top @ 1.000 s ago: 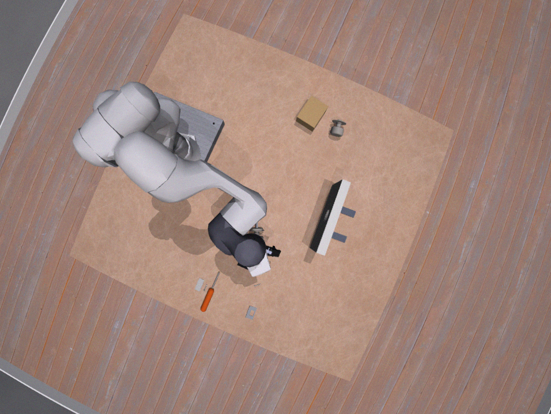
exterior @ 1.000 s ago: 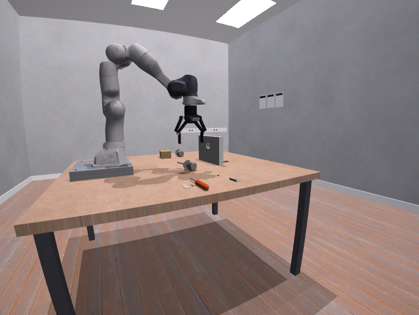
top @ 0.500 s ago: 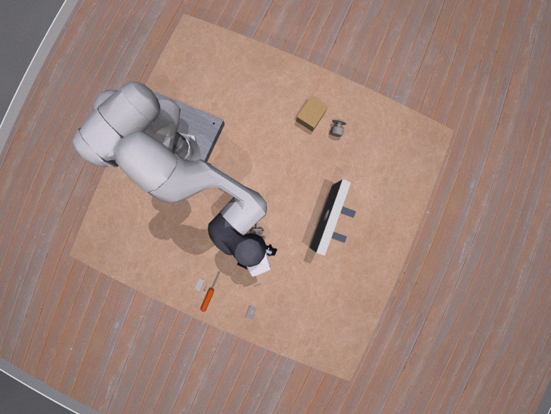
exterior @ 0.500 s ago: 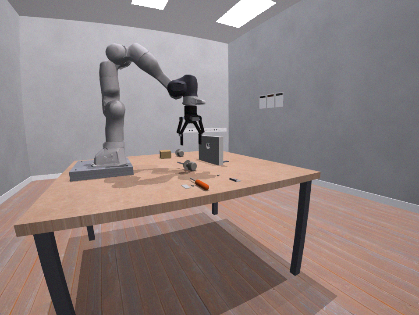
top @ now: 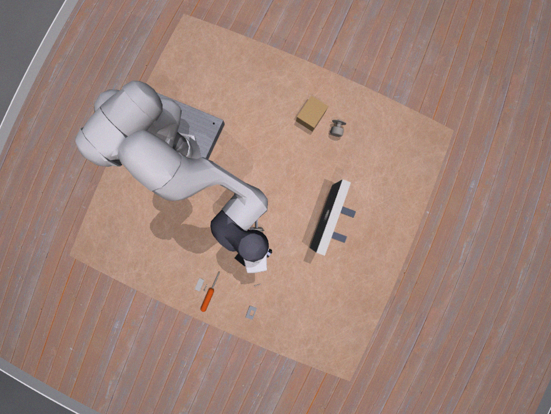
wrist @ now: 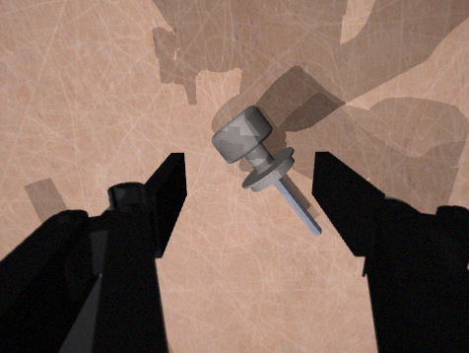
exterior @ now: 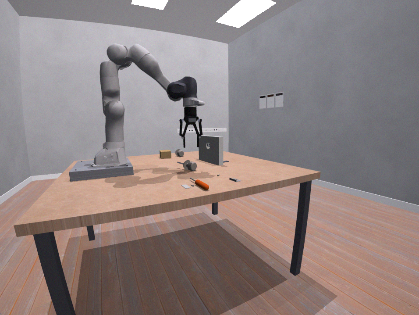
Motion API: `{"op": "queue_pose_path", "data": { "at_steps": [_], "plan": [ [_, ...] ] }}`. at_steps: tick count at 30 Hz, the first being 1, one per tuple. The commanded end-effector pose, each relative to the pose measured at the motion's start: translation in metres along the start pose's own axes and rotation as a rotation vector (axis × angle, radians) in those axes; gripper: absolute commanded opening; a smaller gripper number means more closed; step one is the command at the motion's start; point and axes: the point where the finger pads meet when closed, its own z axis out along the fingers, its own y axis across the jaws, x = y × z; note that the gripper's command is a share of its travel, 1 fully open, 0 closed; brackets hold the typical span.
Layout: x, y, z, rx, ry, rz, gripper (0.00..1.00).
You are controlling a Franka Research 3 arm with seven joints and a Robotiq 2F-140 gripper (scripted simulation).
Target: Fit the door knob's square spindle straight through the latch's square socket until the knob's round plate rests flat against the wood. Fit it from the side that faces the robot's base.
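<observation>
The grey door knob (wrist: 244,136) (exterior: 190,165) lies on its side on the table (exterior: 101,199), its round plate (wrist: 270,171) and square spindle (wrist: 299,207) pointing away from the knob head. My gripper (wrist: 249,174) (exterior: 191,144) hangs well above it, fingers half spread and empty, one to each side of the knob in the wrist view. The upright door block (top: 335,213) (exterior: 213,150) stands to the right, with the latch socket (exterior: 207,145) in its dark face. In the overhead view the arm hides the knob.
A second knob (top: 337,128) (exterior: 179,153) and a small brown box (top: 312,113) (exterior: 165,154) sit at the back. An orange screwdriver (top: 207,299) (exterior: 202,184) and small metal plates (top: 199,284) (top: 251,312) lie near the front. The robot base (top: 202,129) is at the left.
</observation>
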Motion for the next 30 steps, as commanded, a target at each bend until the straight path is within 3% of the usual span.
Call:
{"op": "queue_pose_path", "data": {
  "at_steps": [1,4,9,30],
  "plan": [
    [0.0,-0.004,0.002,0.02,0.045,0.199,0.57],
    [0.0,-0.004,0.002,0.02,0.048,0.215,0.57],
    [0.0,-0.005,0.004,0.022,0.079,0.406,0.57],
    [-0.004,-0.01,0.016,0.037,0.152,0.873,0.57]
  ]
}}
